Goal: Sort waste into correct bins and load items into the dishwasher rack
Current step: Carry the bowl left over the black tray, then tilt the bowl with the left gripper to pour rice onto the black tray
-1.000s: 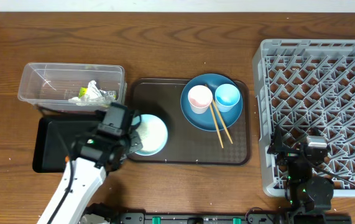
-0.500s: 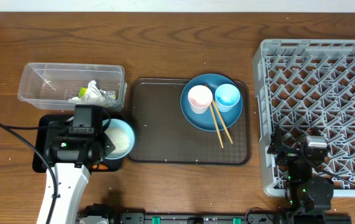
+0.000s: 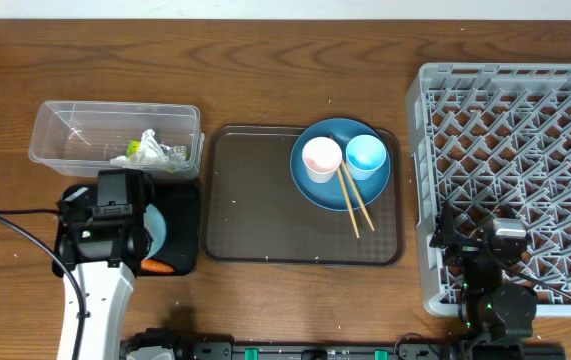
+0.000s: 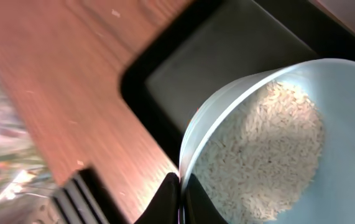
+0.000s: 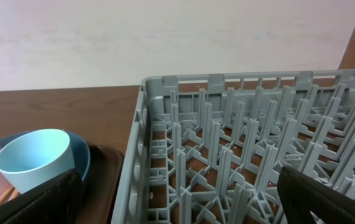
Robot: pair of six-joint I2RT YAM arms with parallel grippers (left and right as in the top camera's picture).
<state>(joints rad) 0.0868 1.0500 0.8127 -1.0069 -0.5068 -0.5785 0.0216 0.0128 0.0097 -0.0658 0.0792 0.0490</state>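
**Overhead and wrist views.** The left end effector (image 4: pixel 178 194) is pressed onto the rim of the bowl (image 4: pixel 326 99), which is held over the black tray (image 4: pixel 227 43) at the table's (image 3: pixel 265 60) 8 o'clock. Rice (image 4: pixel 258 149) is heaped inside the bowl. A carrot (image 3: pixel 157 267) is seen at the tray's 5 o'clock edge. The wrapper (image 3: pixel 135 151) and tissue (image 3: pixel 150 140) are contained in the clear tub (image 3: pixel 65 130) at 10 o'clock. The blue plate (image 3: pixel 315 190), on the central brown tray (image 3: pixel 255 200), is loaded with the pink cup (image 3: pixel 321 158), light blue cup (image 3: pixel 366 155) and chopsticks (image 3: pixel 353 205). The right end effector (image 5: pixel 177 199) is spread wide at the 7 o'clock corner of the rack (image 5: pixel 227 124).

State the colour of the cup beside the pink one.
Light blue; the cup shows best overhead.
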